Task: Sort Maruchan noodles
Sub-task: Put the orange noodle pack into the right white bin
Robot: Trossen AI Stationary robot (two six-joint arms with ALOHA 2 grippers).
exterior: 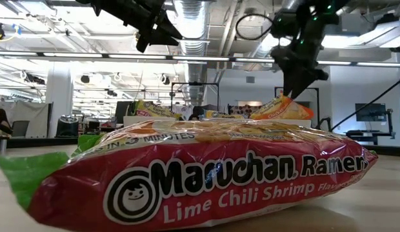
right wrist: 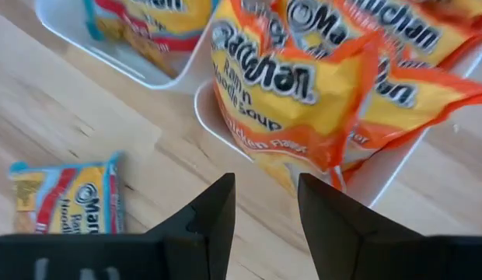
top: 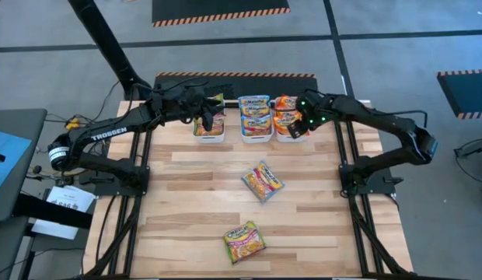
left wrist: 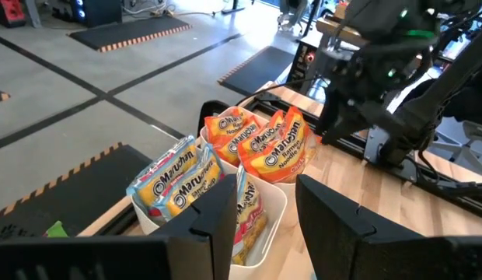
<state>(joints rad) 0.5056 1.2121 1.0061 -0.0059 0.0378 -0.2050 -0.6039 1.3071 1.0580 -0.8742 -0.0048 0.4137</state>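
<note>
A: Right gripper [right wrist: 263,206]?
B: Above the right-hand bin [top: 291,134] at the back of the bench [top: 194,210]; fingers apart, nothing between them, poised just over the orange packets [right wrist: 303,85].

A: Left gripper [left wrist: 260,218]?
B: Over the left-hand bin [top: 209,134]; fingers parted, holding nothing.

A: Largest item next.
B: Bench, light wooden planks, carried on a dark frame.

A: Bins?
B: Three white rectangular bins in a row along the back edge, side by side. Left-hand bin: a packet standing on edge, its colour hard to tell from above. Middle bin [top: 257,136]: blue-edged packets [top: 255,113]. Right-hand bin: orange packets marked chicken flavour, standing on edge and leaning on one another.

A: Loose packets?
B: Two, lying flat on the bench. One blue-edged packet [top: 262,180] near the middle, turned at an angle, well apart from the bins. One green-and-red packet [top: 244,241] marked Lime Chili Shrimp, near the front edge, also at an angle; it fills the low view.

A: Anything beside the bench?
B: A sheet of paper [top: 66,201] beyond the left side.
</note>
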